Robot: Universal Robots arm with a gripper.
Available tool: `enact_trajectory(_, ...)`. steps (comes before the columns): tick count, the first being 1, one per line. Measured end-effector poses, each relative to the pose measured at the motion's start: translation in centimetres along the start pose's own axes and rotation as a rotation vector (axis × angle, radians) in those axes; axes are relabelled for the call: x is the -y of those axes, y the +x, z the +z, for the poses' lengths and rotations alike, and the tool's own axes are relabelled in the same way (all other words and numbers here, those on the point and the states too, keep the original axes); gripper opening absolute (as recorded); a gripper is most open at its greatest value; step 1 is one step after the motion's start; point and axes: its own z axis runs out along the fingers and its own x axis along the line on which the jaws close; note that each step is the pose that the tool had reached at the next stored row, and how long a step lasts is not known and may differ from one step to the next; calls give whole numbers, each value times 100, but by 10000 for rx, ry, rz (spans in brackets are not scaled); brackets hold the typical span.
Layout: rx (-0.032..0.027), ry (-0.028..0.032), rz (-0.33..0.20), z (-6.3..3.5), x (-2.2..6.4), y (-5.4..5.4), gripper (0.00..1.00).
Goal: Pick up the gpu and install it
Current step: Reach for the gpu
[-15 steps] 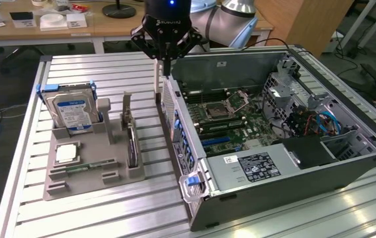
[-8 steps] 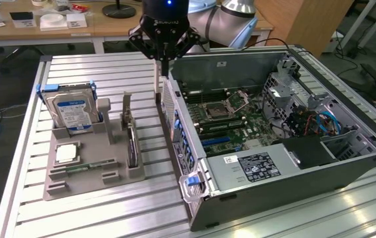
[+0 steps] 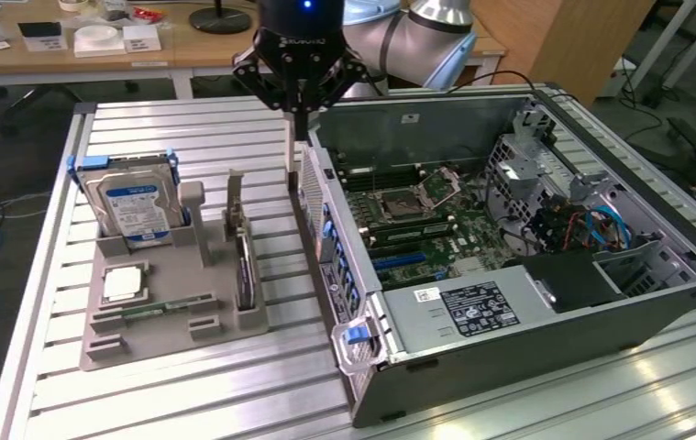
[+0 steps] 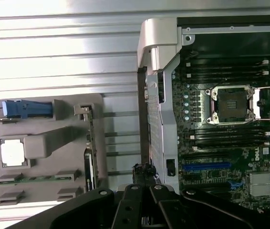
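Grey plastic forms the tray (image 3: 176, 275) left of centre in the exterior view. The gpu (image 3: 245, 266) stands in it on edge, a thin dark slab with its silver bracket (image 3: 235, 194) at the far end. It is kept upright, I judge, so its top edge can be pinched from above, and it has not been lifted. The gripper (image 3: 301, 110) hangs at upper centre of that frame, pointing straight down over the gap between the tray and the case (image 3: 507, 357). It is close to the case's rear wall and apart from the card, with its jaws together and nothing visible between them. The case lies on its side with the panel off, so the motherboard (image 3: 458, 243) faces up and its slots can be reached from overhead. A hard drive (image 3: 134, 202) in a blue frame stands at the tray's far left, and a memory stick (image 3: 152, 310) lies near its front edge. Everything rests on a ribbed aluminium counter (image 3: 201, 394), bright with glare at lower right. Wooden desks with small boxes line the upper edge, and cables trail on the floor at far left.
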Motion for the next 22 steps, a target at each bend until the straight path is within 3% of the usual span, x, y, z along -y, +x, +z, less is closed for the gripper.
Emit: enact_trajectory(22,0,0,0,-2,9,113,11)
